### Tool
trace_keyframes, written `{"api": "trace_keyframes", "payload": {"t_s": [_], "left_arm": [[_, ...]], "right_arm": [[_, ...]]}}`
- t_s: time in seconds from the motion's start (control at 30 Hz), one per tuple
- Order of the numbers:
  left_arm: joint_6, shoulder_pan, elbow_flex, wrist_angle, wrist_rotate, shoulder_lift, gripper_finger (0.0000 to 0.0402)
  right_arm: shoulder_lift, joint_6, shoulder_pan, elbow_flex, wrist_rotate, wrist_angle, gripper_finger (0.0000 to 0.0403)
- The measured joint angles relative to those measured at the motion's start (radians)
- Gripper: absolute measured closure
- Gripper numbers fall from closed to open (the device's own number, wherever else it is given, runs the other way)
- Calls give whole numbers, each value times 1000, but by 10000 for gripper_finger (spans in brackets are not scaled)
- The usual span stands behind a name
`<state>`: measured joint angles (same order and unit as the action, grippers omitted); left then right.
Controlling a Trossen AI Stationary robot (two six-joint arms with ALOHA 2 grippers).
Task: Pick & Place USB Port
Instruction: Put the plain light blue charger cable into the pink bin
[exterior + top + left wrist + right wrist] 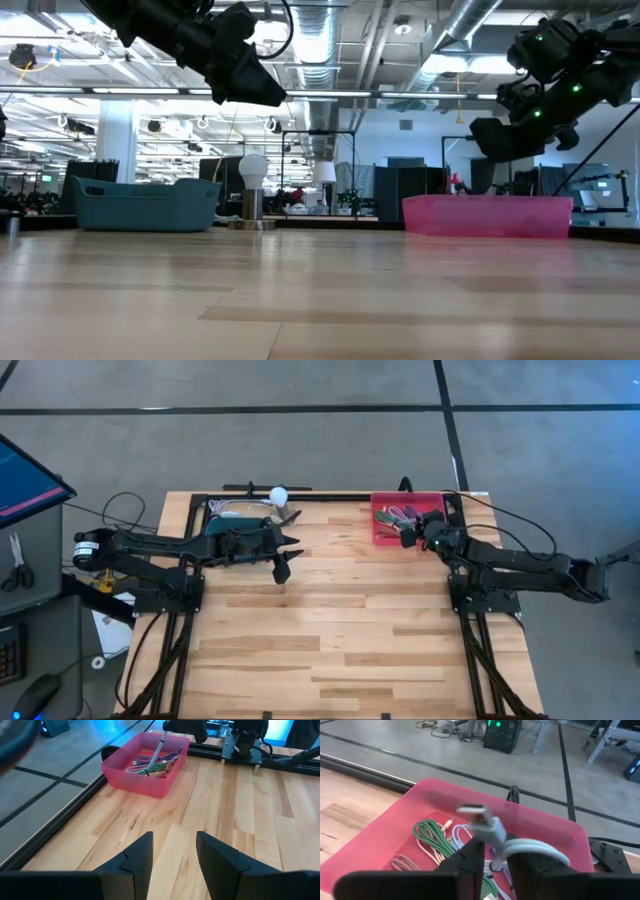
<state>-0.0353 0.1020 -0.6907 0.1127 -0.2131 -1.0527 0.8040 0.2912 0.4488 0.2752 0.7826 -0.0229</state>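
Observation:
A pink bin [385, 510] at the table's far right holds several coiled cables, green [427, 837], purple and white. My right gripper [496, 860] hovers over this bin [395, 820], shut on a white USB cable [487, 827]. The cable's metal plug [470, 810] sticks out past the fingertips. In the left wrist view the cable [159, 747] slants down from the gripper into the bin [145, 782]. My left gripper [287, 555] is open and holds nothing. It hangs above the table near a teal bin [235, 512] at the far left. My right gripper pinches the white USB cable just behind its plug housing [495, 852] between its two fingers, which slant down from the table's right side. The plug end points forward beyond the fingertips. The rest of the cable [532, 845] loops down into the pink bin.
A white bulb on a stand [279, 493] rises at the far edge beside the teal bin [145, 205]. A black frame borders the table. Bare wooden tabletop [340, 630] stretches across the middle and near side. A monitor, scissors and loose wires lie off the table's left.

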Motion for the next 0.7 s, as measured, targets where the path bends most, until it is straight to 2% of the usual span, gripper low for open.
{"api": "trace_keyframes", "payload": {"t_s": [0.23,0.47,0.7], "left_arm": [[0,0,0,0,0,0,253],[0,0,0,0,0,0,253],[0,0,0,0,0,0,253]], "right_arm": [[0,-65,-1,36,0,-2,302],[0,-141,-11,171,-6,-79,265],[17,-145,-6,279,-166,-163,246]]}}
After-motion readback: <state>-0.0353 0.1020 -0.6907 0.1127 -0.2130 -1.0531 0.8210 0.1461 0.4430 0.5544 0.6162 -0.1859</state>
